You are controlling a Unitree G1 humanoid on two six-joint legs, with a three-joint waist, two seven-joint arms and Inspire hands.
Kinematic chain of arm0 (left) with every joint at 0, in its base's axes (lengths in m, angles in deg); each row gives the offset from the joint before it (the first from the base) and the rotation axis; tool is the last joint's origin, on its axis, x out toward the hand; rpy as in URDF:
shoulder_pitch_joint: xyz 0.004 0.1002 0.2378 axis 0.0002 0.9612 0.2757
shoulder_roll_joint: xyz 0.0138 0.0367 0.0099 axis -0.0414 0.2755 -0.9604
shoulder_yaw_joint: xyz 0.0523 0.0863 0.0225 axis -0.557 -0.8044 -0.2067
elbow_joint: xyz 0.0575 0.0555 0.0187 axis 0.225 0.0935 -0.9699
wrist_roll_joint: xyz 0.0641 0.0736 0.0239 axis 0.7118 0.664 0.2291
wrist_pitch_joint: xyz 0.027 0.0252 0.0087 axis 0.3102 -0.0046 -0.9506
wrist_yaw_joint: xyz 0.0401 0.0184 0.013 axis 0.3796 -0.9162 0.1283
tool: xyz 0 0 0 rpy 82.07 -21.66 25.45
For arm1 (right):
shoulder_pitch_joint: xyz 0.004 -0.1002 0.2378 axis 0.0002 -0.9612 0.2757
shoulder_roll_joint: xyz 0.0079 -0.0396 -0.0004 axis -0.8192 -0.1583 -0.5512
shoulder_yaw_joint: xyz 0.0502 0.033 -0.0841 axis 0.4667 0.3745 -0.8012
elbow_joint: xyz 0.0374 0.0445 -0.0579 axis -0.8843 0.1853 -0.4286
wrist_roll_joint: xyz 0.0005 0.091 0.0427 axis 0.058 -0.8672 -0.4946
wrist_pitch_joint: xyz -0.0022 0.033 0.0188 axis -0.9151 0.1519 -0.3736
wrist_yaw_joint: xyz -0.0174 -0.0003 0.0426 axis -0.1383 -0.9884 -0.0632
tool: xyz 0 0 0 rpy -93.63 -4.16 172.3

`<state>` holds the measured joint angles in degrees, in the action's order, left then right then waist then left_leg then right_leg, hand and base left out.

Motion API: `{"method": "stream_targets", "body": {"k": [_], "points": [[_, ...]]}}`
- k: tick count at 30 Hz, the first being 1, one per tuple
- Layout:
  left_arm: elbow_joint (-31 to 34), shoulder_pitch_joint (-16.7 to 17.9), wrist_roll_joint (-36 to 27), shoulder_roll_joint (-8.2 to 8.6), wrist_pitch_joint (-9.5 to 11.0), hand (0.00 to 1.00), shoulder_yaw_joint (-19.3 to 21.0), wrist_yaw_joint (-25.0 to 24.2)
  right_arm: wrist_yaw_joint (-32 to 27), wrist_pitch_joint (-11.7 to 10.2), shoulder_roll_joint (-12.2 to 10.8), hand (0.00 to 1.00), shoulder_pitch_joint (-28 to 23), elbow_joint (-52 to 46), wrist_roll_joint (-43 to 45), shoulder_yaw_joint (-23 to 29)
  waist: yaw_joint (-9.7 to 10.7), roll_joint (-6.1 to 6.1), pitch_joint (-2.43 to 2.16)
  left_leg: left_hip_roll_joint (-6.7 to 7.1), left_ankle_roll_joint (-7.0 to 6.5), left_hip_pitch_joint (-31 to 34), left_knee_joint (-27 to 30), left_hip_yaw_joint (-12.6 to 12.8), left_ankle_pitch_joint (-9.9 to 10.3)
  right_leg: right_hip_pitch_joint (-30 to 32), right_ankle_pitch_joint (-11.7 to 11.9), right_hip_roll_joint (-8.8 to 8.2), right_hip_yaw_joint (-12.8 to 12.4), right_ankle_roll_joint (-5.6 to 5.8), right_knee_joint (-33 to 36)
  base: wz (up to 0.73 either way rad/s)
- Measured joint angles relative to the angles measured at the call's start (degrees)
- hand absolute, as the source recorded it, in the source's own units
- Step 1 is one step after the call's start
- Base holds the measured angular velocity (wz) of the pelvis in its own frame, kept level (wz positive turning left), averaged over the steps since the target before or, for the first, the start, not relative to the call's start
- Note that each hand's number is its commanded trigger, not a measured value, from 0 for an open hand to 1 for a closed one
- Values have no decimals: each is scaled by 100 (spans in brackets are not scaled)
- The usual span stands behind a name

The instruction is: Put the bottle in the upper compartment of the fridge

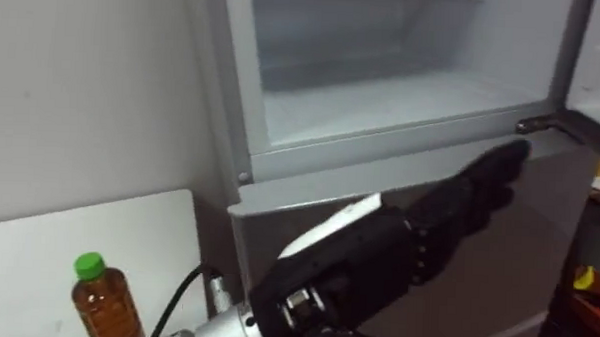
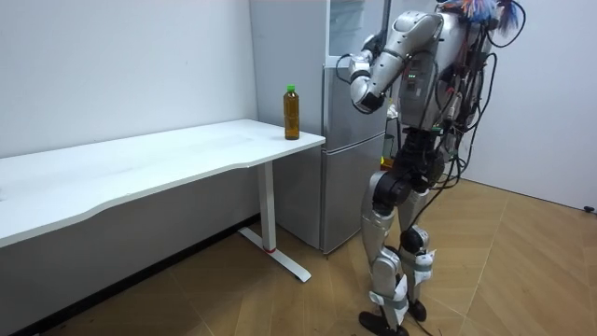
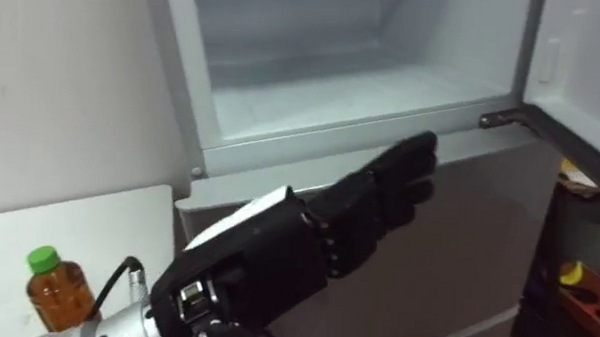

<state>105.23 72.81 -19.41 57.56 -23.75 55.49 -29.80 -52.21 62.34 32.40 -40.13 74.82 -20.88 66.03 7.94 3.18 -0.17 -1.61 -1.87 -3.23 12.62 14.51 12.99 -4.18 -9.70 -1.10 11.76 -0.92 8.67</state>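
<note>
- The bottle (image 1: 103, 300) stands upright near the corner of the table (image 1: 68, 230), close to the fridge's side wall, with nothing holding it. Being tall and narrow near an edge, it would probably topple or roll off if a sideways reach knocked it.
- The left hand (image 1: 448, 214) is well away from the bottle. It is stretched out in front of the lower door (image 1: 506, 286), fingers straight and close together, gripping nothing. To get to the bottle the arm must swing back to the left, past the fridge's corner. A hurried swing could hit the cabinet or strike the bottle with the backs of the fingers.
- The upper compartment (image 1: 402, 102) is open and its floor is bare, with its door (image 1: 596, 59) swung out to the right. It sits higher than the table, so a bottle lifted too low could catch the front lip, and a loose grip on smooth plastic could let it slip.
- The bottle looks like clear plastic holding amber-brown liquid up to around the shoulder, with a bright green cap. That likely makes it heavy and its sides slippery.
</note>
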Motion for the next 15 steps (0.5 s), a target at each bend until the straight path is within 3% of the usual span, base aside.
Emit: {"method": "stream_targets", "body": {"k": [2, 7, 11, 15], "points": [[203, 186, 35, 61, 93, 0, 408, 220, -22, -27, -2, 0, -60, -23, 81, 1, -62, 4, -4, 18, 2, 2, 6, -108, -7, -95, -4, -13, 114, 1, -3, 22], [357, 443, 145, 132, 287, 0, 977, 652, -103, -109, -15, 0, -146, -11, 101, 5, -233, -3, 1, 74, 0, -53, 8, -321, -8, -279, -70, -57, 302, 28, -9, 23], [587, 896, 296, 207, 458, 0, 1578, 876, -277, -183, -199, 0, -175, -11, 304, 184, -465, -14, 3, 117, -15, -71, 15, -445, -27, -288, -101, -89, 420, 42, 0, 18], [584, 1213, 424, 273, 599, 0, 2241, 1320, -304, -247, -318, 0, -177, -8, 489, 280, -539, -41, 18, 154, -26, -44, 25, -551, -33, -397, -129, -118, 564, 61, -6, 19]]}}
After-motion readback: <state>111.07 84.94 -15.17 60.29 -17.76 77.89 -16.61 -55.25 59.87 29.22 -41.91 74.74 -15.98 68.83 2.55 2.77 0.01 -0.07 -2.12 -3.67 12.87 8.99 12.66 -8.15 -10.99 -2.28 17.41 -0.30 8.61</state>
